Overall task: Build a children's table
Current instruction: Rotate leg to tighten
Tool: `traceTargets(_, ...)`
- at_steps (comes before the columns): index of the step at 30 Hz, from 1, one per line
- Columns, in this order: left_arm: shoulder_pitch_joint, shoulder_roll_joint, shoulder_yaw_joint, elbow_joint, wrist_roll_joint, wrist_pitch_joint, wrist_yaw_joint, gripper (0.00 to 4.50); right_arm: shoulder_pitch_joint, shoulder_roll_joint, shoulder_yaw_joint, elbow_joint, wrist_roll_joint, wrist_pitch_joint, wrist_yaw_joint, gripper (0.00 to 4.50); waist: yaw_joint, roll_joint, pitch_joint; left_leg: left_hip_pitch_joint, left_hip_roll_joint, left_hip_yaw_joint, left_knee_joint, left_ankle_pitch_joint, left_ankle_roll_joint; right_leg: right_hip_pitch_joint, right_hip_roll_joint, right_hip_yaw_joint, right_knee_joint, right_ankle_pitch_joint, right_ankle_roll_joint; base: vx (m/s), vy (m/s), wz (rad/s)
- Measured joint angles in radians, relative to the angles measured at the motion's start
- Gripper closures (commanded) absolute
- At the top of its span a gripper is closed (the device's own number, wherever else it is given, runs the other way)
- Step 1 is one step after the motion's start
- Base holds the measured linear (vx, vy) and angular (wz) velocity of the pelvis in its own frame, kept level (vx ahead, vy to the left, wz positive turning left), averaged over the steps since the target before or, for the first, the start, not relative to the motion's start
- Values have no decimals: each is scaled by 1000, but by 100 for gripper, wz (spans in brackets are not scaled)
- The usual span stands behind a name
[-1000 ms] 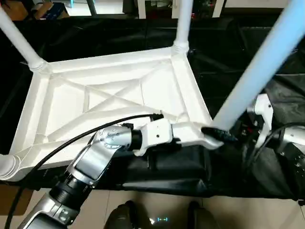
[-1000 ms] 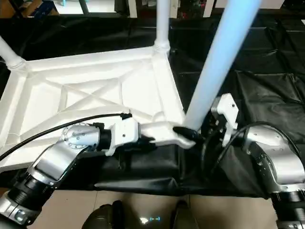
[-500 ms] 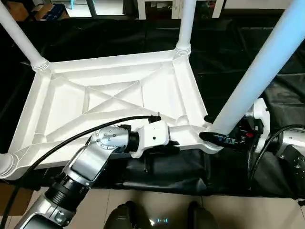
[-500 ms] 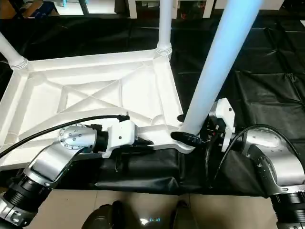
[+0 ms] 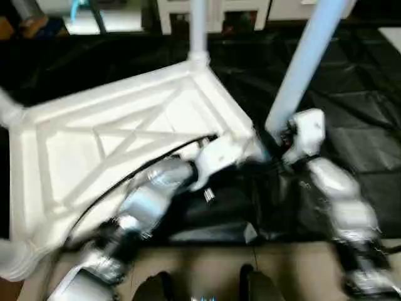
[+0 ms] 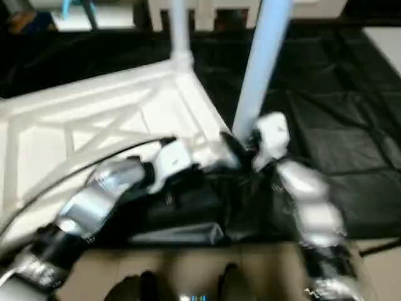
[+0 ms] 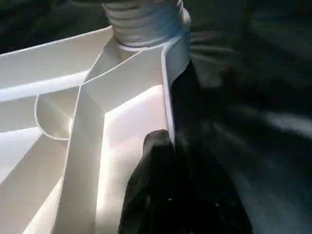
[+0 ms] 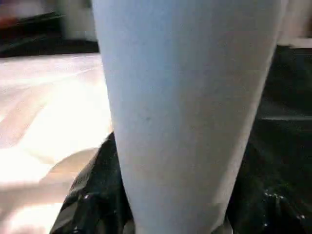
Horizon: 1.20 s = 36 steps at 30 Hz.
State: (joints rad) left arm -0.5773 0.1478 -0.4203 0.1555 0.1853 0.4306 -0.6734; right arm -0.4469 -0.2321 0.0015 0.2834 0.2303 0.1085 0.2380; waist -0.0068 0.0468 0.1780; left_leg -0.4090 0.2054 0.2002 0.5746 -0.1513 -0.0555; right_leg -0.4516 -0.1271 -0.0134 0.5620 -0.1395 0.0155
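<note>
Fourth-leg step: left gripper (image 5: pixel 250 152) pinches the near-right rim of the upturned table top (image 5: pixel 131 135) on the black sheet (image 5: pixel 351 94), right gripper (image 5: pixel 282 139), fingers closed, at the near leg (image 5: pixel 304 63); next, likely seat it fully; far leg (image 5: pixel 198 28) stands.

- A long white tapered plastic tube leg (image 8: pixel 187 107) stands upright, very close to the camera, narrowing toward its lower end.
- A black gripper finger (image 8: pixel 95 195) lies against the leg's lower part on one side.
- A white plastic rectangular table top (image 8: pixel 46 112) spreads behind the leg on that same side, brightly lit.
- Crinkled black sheeting (image 8: pixel 280 141) covers the ground on the leg's other side.
</note>
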Motion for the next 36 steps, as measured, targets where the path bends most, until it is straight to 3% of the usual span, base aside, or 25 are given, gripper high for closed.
traceTargets(4,-26,-71,2,57,8,24,78,450,-55,60,-15,92,-42,-49,-147,243,-4,-2,0,0,-1,0,-1,0,0,0,0,0,-7,-1,2,0,0,0)
traceTargets(9,-30,-50,9,68,7,9,83,450,-91,76,-24,157,-39,-84,-114,243,-12,-5,1,0,-2,-3,-5,0,0,0,1,-2,-15,-1,2,0,0,0)
traceTargets(13,4,33,-3,37,-14,-100,-8,450,-27,-21,-9,86,21,-93,129,243,-6,-5,1,0,-3,-2,-16,0,0,0,1,-2,-21,0,1,0,0,0)
traceTargets(14,26,78,-6,18,-33,-165,-58,450,15,-59,5,35,53,-87,219,188,0,-4,1,2,-2,-1,-19,0,0,0,1,-1,-20,5,2,0,0,0)
traceTargets(17,39,130,3,13,-56,-239,-140,450,50,-102,10,-15,93,-54,325,174,14,0,2,2,-1,0,-20,0,0,-1,1,-1,-18,14,1,0,0,0)
traceTargets(20,77,172,1,-43,-102,-266,-231,450,119,-243,31,-124,162,-7,513,132,35,8,1,4,1,10,-21,0,1,0,0,4,-13,20,-5,24,-3,3)
traceTargets(24,111,231,1,-93,-158,-291,-319,450,171,-368,33,-225,221,66,703,107,49,14,1,4,2,13,-19,2,3,-1,-2,3,-5,13,4,73,3,2)
traceTargets(32,116,250,4,-101,-175,-302,-353,450,181,-398,31,-243,246,91,766,107,49,15,1,4,2,18,-19,3,6,-2,-2,2,-2,5,2,15,1,0)
traceTargets(34,120,257,4,-103,-184,-304,-358,450,183,-404,30,-248,250,102,779,69,48,15,1,5,2,18,-19,3,6,-1,-2,3,-2,5,2,0,0,0)
traceTargets(36,127,266,4,-108,-190,-309,-366,450,183,-410,32,-249,243,101,788,69,45,15,1,5,2,18,-19,3,5,-1,-2,3,-2,5,2,0,0,0)
